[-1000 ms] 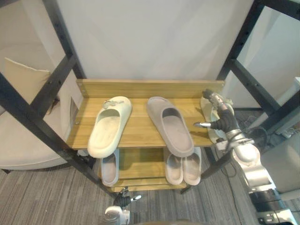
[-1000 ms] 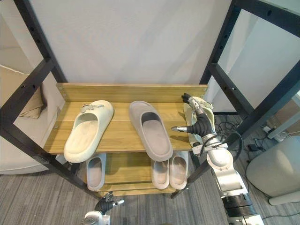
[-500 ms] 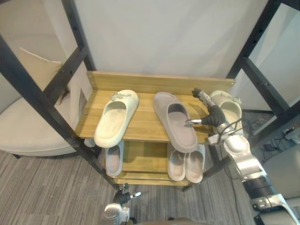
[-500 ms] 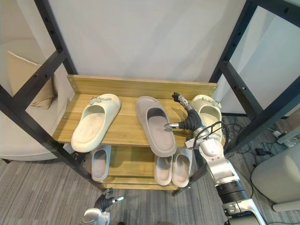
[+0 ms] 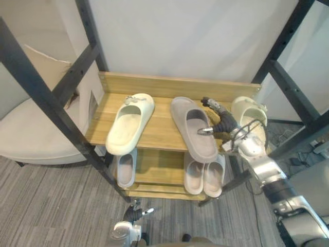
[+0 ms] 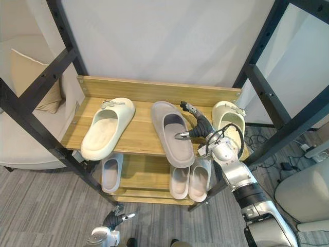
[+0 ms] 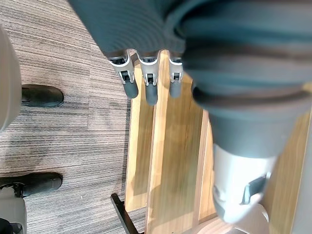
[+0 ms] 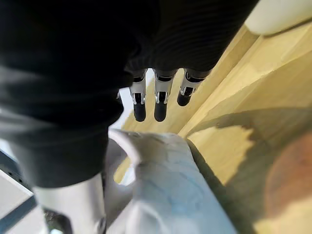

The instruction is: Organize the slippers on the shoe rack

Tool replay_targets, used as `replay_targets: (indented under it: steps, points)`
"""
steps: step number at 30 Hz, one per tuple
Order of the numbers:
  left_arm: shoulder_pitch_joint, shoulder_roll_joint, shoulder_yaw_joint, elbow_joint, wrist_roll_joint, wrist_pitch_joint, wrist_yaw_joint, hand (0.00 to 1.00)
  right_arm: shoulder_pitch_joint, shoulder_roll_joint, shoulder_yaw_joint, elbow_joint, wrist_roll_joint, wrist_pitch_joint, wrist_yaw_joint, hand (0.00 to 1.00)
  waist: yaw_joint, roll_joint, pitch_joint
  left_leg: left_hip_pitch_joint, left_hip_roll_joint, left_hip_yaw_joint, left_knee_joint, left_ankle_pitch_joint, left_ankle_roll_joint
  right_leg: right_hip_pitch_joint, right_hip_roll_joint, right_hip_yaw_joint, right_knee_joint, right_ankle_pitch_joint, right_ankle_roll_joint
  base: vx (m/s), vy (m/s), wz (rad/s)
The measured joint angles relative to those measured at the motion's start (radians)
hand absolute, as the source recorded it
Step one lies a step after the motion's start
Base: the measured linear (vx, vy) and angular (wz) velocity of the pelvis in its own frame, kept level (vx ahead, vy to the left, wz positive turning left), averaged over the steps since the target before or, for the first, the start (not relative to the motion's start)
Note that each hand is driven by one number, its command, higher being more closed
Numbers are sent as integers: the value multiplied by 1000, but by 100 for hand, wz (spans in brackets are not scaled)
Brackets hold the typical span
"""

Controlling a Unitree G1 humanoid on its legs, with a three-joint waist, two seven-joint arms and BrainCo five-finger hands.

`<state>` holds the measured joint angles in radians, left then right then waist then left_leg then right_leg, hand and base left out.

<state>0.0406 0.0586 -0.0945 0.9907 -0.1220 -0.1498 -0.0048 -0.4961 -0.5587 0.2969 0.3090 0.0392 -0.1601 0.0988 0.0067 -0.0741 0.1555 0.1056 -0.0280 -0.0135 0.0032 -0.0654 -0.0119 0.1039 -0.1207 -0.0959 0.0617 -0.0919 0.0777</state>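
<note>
On the shoe rack (image 6: pixel 140 142) top shelf, grey slipper (image 6: pixel 174 146) between left cream slipper (image 6: pixel 105 128) and right cream slipper (image 6: pixel 226 115). Right robot hand (image 6: pixel 199 126) spread open at grey slipper's side, nothing gripped. Left robot hand (image 7: pixel 151 88) low, fingers straight.

Bright even light, soft shadows on the shoe rack (image 5: pixel 160 128)

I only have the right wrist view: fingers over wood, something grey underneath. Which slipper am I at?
Observer: The grey slipper, mid top shelf. Your right hand is open at its right edge, thumb over the insole.
Operator: Where are the cream ones?
Observer: Split up. The right cream slipper lies at the shelf's right end beside your hand, the left cream slipper at the left end.
Operator: And my left hand?
Observer: The left hand is open, low in front of the shoe rack.
</note>
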Motion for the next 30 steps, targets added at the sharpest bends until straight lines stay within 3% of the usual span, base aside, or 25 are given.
replay_targets:
  steps: [20,25,30]
  points:
    - [-10,8,0,-2,-19,0,0,0,-83,-36,22,26,48,-1,9,100,6,-21,18,1,1,0,-3,0,0,2,1,1,-7,0,0,1,-1,0]
    - [-11,8,1,-2,-18,-1,0,0,-26,-33,16,-54,48,-6,-8,100,6,-21,18,1,1,0,-3,0,0,2,0,1,-7,0,0,0,0,0]
    - [-12,6,11,0,-18,1,0,0,67,32,-96,-185,41,-24,-72,100,3,-20,18,1,3,3,-2,0,0,2,-1,5,-7,2,1,0,0,0]
